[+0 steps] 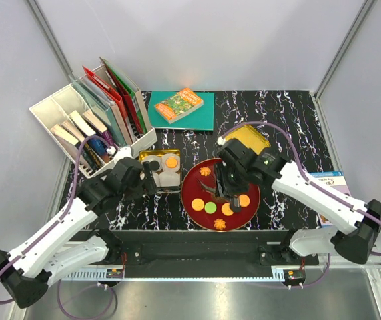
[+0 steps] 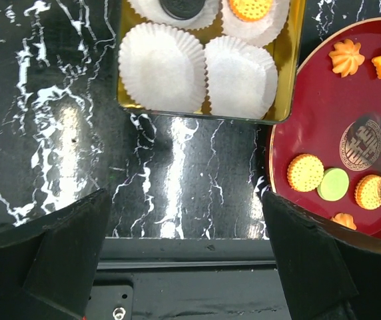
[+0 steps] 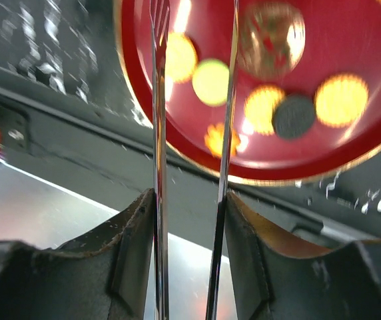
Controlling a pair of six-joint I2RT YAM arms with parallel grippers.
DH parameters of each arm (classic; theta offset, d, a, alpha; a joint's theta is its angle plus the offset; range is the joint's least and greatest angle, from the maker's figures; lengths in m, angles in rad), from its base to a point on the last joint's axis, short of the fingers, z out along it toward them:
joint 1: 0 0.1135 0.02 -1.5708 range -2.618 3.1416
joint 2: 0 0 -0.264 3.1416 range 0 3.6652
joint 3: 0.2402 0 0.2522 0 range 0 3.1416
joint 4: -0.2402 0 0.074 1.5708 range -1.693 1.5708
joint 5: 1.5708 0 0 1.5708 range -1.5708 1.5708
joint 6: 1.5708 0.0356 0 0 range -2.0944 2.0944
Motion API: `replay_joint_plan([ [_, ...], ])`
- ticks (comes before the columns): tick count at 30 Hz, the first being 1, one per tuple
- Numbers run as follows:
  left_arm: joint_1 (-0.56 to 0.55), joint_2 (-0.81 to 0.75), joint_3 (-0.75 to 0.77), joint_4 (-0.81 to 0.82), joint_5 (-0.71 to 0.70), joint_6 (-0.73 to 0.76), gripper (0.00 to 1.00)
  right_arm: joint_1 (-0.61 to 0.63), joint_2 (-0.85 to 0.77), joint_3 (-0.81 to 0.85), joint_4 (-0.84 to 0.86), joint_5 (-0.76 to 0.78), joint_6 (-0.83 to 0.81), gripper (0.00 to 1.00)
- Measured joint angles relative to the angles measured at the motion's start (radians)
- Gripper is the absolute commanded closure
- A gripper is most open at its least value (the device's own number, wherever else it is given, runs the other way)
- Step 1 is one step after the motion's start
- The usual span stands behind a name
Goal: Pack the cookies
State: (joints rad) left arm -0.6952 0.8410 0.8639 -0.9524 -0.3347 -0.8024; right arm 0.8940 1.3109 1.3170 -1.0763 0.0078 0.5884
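Several cookies lie on the red plate (image 1: 194, 181): round orange ones (image 1: 198, 204), a green one (image 1: 210, 207), a dark one (image 3: 294, 115) and orange flower shapes (image 1: 206, 171). The gold tin (image 1: 145, 157) left of the plate holds white paper cups, with an orange cookie (image 1: 171, 162) and a dark cookie (image 2: 180, 5) in the far cups. My right gripper (image 3: 190, 197) is over the plate, shut on metal tongs (image 3: 158, 100). The tong blades stand apart with nothing between them. My left gripper (image 2: 184, 195) is open and empty over the marbled mat, near the tin's front edge.
A white organiser (image 1: 50, 110) full of books and folders stands at the back left. A green book (image 1: 180, 109) with an orange booklet on it lies at the back. A yellow lid (image 1: 249, 137) sits behind the right arm. The table's front rail (image 2: 190, 250) runs under the left gripper.
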Motion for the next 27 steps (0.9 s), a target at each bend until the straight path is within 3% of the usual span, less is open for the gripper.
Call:
replay_joint_plan([
  [8,0.000,0.044,0.000,0.039,0.034,0.012,0.01,0.101,-0.078,-0.107,-0.020,-0.028,0.072,0.51],
  [17,0.000,0.051,0.000,0.054,0.048,0.011,0.01,0.192,-0.014,-0.107,0.019,-0.037,0.100,0.50],
  [27,0.000,0.028,-0.003,0.056,0.050,0.011,0.01,0.195,0.008,-0.133,0.059,-0.036,0.100,0.50],
])
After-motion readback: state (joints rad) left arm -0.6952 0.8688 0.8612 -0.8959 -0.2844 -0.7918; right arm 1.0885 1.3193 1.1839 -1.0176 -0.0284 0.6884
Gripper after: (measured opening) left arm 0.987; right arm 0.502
